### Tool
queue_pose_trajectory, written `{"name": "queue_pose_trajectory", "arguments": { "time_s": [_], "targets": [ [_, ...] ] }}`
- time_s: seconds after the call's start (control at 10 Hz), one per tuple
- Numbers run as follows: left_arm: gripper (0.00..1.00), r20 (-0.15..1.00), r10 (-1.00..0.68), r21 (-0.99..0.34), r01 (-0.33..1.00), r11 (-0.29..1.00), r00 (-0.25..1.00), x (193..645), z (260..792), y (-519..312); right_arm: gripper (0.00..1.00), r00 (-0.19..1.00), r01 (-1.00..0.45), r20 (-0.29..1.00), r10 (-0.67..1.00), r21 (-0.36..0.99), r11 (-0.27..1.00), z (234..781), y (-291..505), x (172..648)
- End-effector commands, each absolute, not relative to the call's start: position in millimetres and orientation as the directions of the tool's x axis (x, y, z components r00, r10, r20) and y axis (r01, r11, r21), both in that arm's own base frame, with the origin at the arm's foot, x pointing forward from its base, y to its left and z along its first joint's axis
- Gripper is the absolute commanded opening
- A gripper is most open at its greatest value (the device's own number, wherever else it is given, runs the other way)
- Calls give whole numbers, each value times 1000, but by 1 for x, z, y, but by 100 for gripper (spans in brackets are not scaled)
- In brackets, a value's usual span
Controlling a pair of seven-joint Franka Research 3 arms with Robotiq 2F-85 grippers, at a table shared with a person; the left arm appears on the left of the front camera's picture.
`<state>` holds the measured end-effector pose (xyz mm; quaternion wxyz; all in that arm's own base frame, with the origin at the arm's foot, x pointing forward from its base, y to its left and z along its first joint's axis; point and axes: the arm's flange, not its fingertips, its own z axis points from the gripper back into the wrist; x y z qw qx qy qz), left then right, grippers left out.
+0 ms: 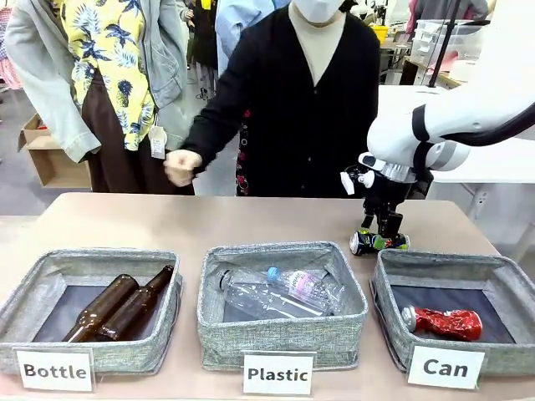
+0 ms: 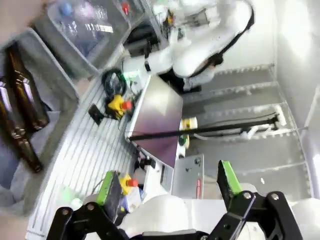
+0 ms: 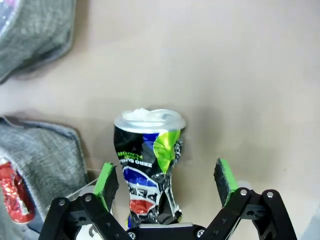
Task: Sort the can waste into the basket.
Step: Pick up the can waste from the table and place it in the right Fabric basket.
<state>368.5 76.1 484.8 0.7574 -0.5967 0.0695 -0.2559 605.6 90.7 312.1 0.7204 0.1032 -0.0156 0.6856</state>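
One dented black-blue Pepsi can (image 3: 148,165) lies on the tan table (image 1: 251,221) between the right gripper's (image 3: 167,180) spread green pads, behind the grey woven "Can" basket (image 1: 510,288) holding a crushed red can (image 1: 443,322).

White cards are standing against three grey woven-fabric bins, reading "Bottle" (image 1: 55,370), "Plastic" (image 1: 277,373) and "Can" (image 1: 445,367). The dented black-blue metal drink can (image 3: 148,162) is showing "ZERO SUGAR" upside down in white letters.
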Motion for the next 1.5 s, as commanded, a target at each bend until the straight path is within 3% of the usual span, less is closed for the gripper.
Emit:
{"name": "queue_pose_trajectory", "arguments": {
  "time_s": [0.0, 0.2, 0.4, 0.5, 0.6, 0.7, 0.8, 1.0, 1.1, 1.2, 1.4],
  "targets": [
    [100, 113, -602, -944, 274, 182, 790, 364, 460, 34, 100, 87, -989, 129, 988, 130, 70, 308, 89, 612],
    [100, 0, -680, -927, 254, 274, 733, 369, 436, 1, 100, 98, -989, 136, 986, 121, 82, 307, 89, 614],
    [100, -48, -643, -876, 277, 395, 764, 374, 425, -8, 100, 100, -990, 126, 987, 114, 86, 304, 88, 615],
    [100, 6, -677, -927, 258, 271, 736, 370, 427, -14, 83, 103, -991, 109, 989, 95, 93, 302, 87, 616],
    [100, 6, -677, -927, 258, 271, 736, 370, 427, -14, 45, 99, -992, 115, 988, 89, 89, 301, 85, 617],
    [100, 6, -677, -927, 258, 271, 736, 370, 427, -14, 28, 109, -992, 100, 989, 72, 102, 301, 87, 618],
    [100, 6, -677, -927, 258, 271, 736, 370, 427, -14, 0, 109, -992, 100, 989, 73, 102, 300, 88, 619],
    [100, 6, -677, -927, 258, 271, 736, 370, 427, -14, 0, 113, -992, 102, 988, 73, 106, 300, 85, 618],
    [100, 6, -677, -927, 258, 271, 736, 370, 427, -14, 8, 105, -992, 108, 989, 74, 97, 301, 83, 616],
    [100, 6, -677, -927, 258, 271, 736, 370, 427, -14, 0, 97, -993, 113, 989, 76, 88, 302, 82, 615],
    [100, 6, -677, -927, 258, 271, 736, 370, 427, -14, 0, 81, -995, 129, 988, 63, 74, 311, 79, 612]
  ]
}}
